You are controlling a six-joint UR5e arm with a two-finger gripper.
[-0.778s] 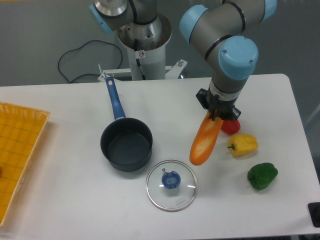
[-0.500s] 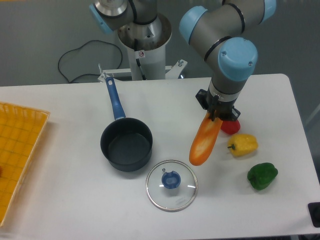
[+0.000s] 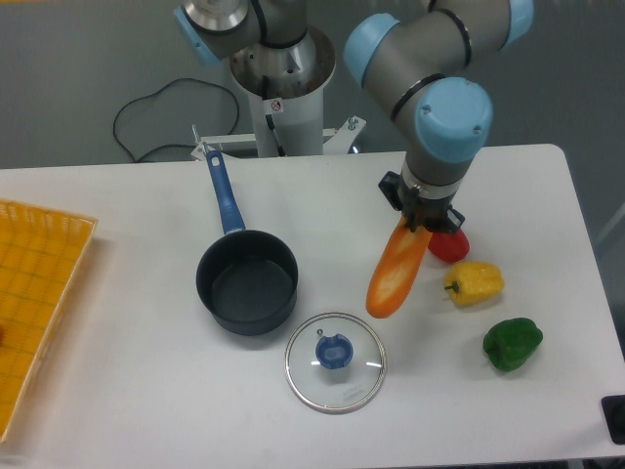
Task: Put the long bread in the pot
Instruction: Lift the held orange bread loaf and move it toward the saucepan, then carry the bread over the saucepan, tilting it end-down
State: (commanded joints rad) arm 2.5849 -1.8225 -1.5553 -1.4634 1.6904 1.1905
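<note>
- Gripping the long bread [image 3: 397,275] by its upper end, the hand [image 3: 418,221] is holding it slanted above the surface [image 3: 127,391], lower tip pointing toward the glass lid [image 3: 335,362].
- Sitting empty well to the left, the pot [image 3: 247,281] is waiting with its blue handle pointing away.
- Judging by this, pickup is done; carrying across and releasing are remaining.

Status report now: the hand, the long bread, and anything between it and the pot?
Hand shut on long bread, hanging tilted. Pot empty, to its left. Nothing between; glass lid lies nearer the camera.
</note>
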